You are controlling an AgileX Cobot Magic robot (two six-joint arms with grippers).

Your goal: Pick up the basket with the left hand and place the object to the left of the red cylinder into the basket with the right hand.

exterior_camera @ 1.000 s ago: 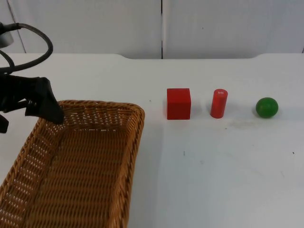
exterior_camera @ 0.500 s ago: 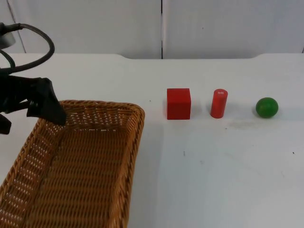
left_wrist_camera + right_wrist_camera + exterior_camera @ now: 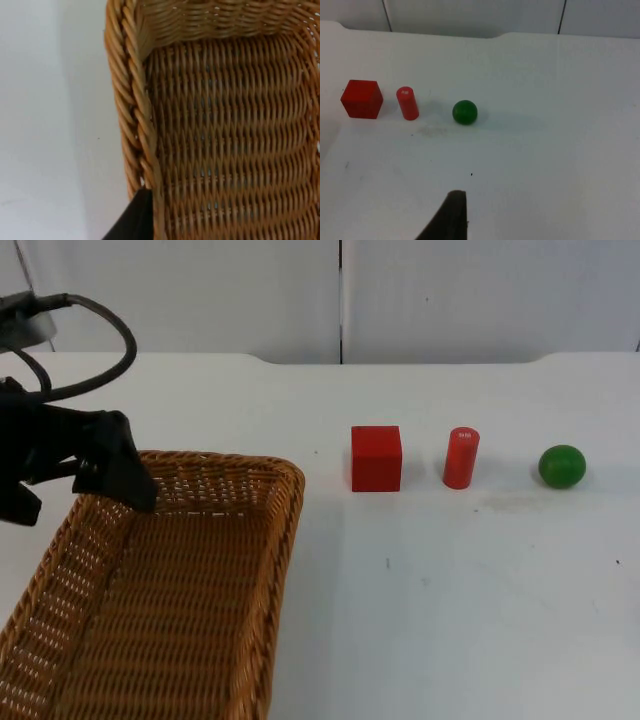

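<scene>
- White counter [image 3: 450, 590] runs back to the grey partition wall [image 3: 200, 290], and I've got everything I need laid out on it.
- Wicker basket [image 3: 200, 570] sits at the near left of the counter; my left end effector [image 3: 125, 480] is at its far left corner, one black finger reaching down over the rim.
- From the left wrist camera I see a dark fingertip [image 3: 132, 220] right against the outside of the woven rim [image 3: 135, 100]; the fingers are apart, not clamped on the weave.
- Basket looks to be resting on the counter, so I judge we're on the first step: getting hold of the basket.
- Over to the right there's a row: red cube [image 3: 376, 458], then the red cylinder [image 3: 461, 457] standing upright just beside it, then a green ball [image 3: 562, 466] further right, all apart from one another.
- The cube is the object left of the cylinder, so that's my target for the right arm.
- Right end effector [image 3: 451, 220] waits well back from the row, looking onto cube, cylinder and ball; its fingers are apart too.
- Next, as I read it: close the left grip on the rim, lift the basket level, then bring the right arm in over the cube without knocking the cylinder beside it.
</scene>
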